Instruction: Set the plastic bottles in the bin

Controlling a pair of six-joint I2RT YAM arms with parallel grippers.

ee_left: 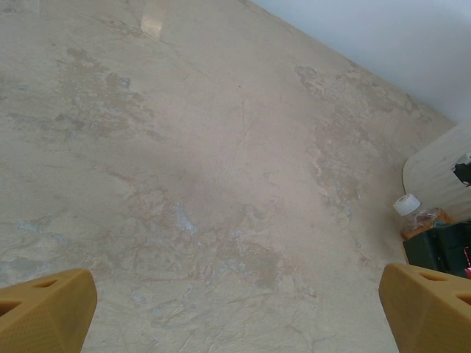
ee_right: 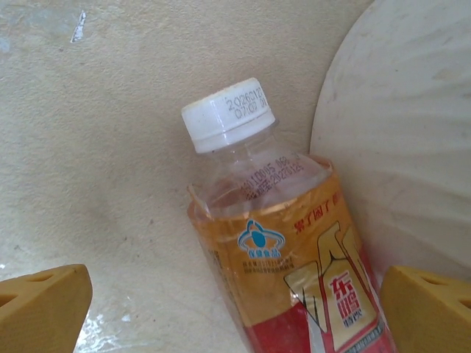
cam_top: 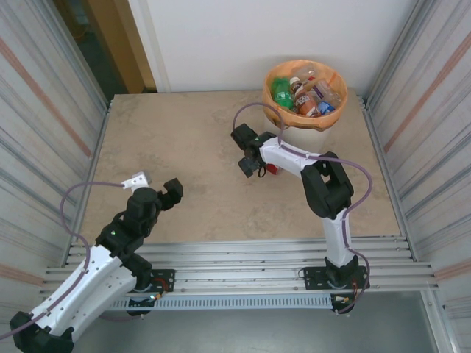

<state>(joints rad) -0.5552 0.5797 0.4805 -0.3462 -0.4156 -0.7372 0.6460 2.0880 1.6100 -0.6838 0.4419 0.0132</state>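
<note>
One plastic bottle point(ee_right: 294, 265) with a white cap and an orange and red label lies on the table beside the bin's white wall point(ee_right: 412, 140). My right gripper point(ee_right: 235, 316) is open, with its yellow fingertips point(ee_right: 44, 301) wide apart on either side of the bottle's body. From above, that gripper point(cam_top: 249, 158) hovers over the bottle point(cam_top: 271, 168), just left of the bin point(cam_top: 291, 132). Several other bottles point(cam_top: 305, 95) lie inside the bin's orange bag. My left gripper point(cam_top: 156, 184) is open over bare table, nothing between its fingers point(ee_left: 44, 309). It sees the bottle point(ee_left: 419, 218) far to its right.
Striped curtains close in the table on the left and right. A rail frame runs along the near edge point(cam_top: 235, 257). The bin stands at the far right corner. The tan tabletop point(cam_top: 184, 140) stretches between the two arms.
</note>
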